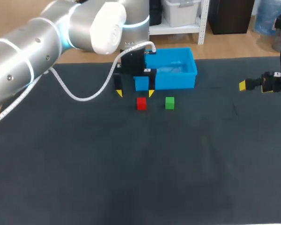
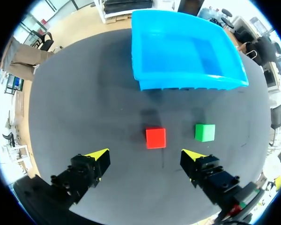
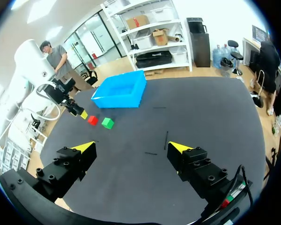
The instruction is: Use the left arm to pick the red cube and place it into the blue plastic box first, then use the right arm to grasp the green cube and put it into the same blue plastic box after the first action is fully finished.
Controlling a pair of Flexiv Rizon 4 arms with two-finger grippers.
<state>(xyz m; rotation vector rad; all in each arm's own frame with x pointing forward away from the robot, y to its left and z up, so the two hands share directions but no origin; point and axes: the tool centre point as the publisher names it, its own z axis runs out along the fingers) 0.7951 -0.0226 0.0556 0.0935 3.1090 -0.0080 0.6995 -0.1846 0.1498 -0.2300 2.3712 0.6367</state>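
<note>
Covering the scene, a dark table [image 1: 131, 178] is spread beneath both arms. The left arm [image 1: 47, 42] is extended to the open-topped blue box [image 1: 175, 68], where the left gripper [image 1: 135, 93] is held with fingers spread wide. The right gripper [image 3: 132, 147] is held well apart, fingers likewise spread. The small, plain red cube [image 1: 141, 103] is set before the box, just beside the green cube [image 1: 169, 102].

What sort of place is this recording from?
Probably a robot lab bench: a dark-covered table holds a blue plastic box, a red cube and a green cube, with the left gripper open near them.
</note>
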